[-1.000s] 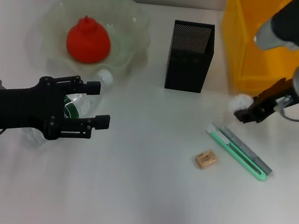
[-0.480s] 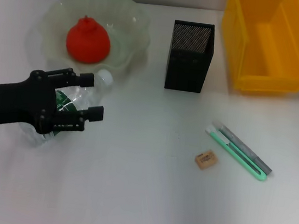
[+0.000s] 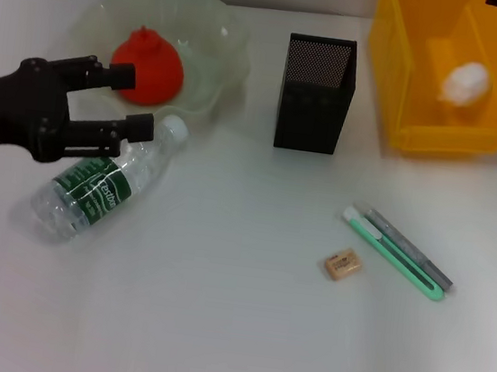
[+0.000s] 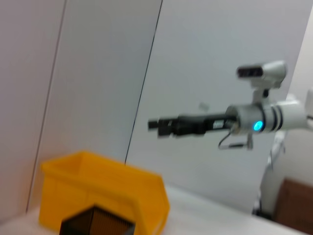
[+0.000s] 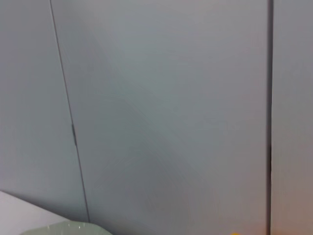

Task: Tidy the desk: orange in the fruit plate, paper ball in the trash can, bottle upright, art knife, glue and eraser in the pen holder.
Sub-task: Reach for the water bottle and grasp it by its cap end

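Now the paper ball [image 3: 466, 83] sits inside the trash can [image 3: 397, 86], and the left gripper [image 3: 137, 100], released, hovers above the lying bottle [image 3: 104, 182]; the right gripper is open.

Orange [image 3: 148, 67] in fruit plate [image 3: 215, 28], paper ball [image 3: 466, 83] in trash can [image 3: 397, 86], bottle [image 3: 106, 181] lying flat

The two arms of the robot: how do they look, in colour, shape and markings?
The left gripper is matte black, with a blocky body and two slim straight fingers. The right gripper, seen from the left wrist view, is also black and narrow, fixed on a white and grey round wrist that carries a glowing cyan-blue light, dark rings and a thin looped cable below. A small grey camera sits on top of that wrist.
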Controlling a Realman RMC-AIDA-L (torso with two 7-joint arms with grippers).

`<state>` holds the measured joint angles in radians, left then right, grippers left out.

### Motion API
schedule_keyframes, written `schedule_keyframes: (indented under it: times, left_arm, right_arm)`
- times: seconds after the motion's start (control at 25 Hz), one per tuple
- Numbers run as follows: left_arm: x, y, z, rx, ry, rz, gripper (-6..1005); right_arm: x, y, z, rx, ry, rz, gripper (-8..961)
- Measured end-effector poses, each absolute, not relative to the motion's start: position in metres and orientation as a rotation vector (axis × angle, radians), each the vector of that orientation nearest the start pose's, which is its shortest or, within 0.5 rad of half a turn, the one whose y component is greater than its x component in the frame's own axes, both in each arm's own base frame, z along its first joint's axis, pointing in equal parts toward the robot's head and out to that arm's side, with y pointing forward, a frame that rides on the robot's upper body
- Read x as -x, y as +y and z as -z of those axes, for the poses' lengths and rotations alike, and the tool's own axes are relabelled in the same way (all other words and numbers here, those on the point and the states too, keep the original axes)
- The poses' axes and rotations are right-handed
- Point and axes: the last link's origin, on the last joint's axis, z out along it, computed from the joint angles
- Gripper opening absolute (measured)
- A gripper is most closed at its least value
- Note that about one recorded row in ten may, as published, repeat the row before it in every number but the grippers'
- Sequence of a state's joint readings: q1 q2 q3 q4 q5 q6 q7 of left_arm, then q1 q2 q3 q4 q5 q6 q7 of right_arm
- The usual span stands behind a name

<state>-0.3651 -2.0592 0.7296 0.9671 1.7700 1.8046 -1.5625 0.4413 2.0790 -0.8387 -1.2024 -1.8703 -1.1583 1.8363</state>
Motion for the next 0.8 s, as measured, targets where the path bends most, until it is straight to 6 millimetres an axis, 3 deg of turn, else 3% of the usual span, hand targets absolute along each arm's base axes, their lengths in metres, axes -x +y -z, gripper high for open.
schedule_keyframes:
  times: [0.12, 0.16, 0.2, 0.24, 0.28, 0.32, 0.4, 0.52, 0.56, 0.64, 0.8]
  left_arm:
    - [0.235, 0.301, -0.073, 2.741, -0.607, 0.792, 782]
    - [0.226, 0.303, -0.074, 2.777, -0.672, 0.664, 781]
    - [0.226, 0.303, -0.074, 2.777, -0.672, 0.664, 780]
    - [0.215, 0.31, -0.073, 2.783, -0.759, 0.491, 779]
    - [0.212, 0.312, -0.071, 2.779, -0.784, 0.445, 778]
    - [0.212, 0.312, -0.071, 2.779, -0.784, 0.445, 777]
    - [0.197, 0.326, -0.062, 2.7, -0.858, 0.19, 775]
    - [0.194, 0.34, -0.049, 2.543, -0.895, -0.107, 773]
    - [0.195, 0.342, -0.045, 2.5, -0.894, -0.18, 772]
    - [0.195, 0.347, -0.032, 2.439, -0.882, -0.263, 770]
    - [0.194, 0.348, -0.015, 2.422, -0.874, -0.313, 766]
  right_arm:
    - [-0.234, 0.374, -0.103, 2.231, 0.624, -0.693, 816]
    - [-0.236, 0.368, -0.1, 2.257, 0.617, -0.716, 823]
    - [-0.236, 0.368, -0.1, 2.257, 0.617, -0.716, 830]
    - [-0.241, 0.352, -0.09, 2.337, 0.596, -0.761, 837]
    - [-0.241, 0.352, -0.09, 2.337, 0.596, -0.761, 844]
    - [-0.246, 0.336, -0.079, 2.419, 0.578, -0.783, 851]
    - [-0.251, 0.329, -0.072, 2.453, 0.573, -0.79, 851]
    - [-0.27, 0.304, -0.041, 2.548, 0.537, -0.831, 851]
    - [-0.27, 0.304, -0.041, 2.548, 0.537, -0.831, 851]
    - [-0.281, 0.294, -0.019, 2.577, 0.526, -0.85, 851]
    - [-0.285, 0.287, -0.009, 2.593, 0.507, -0.857, 851]
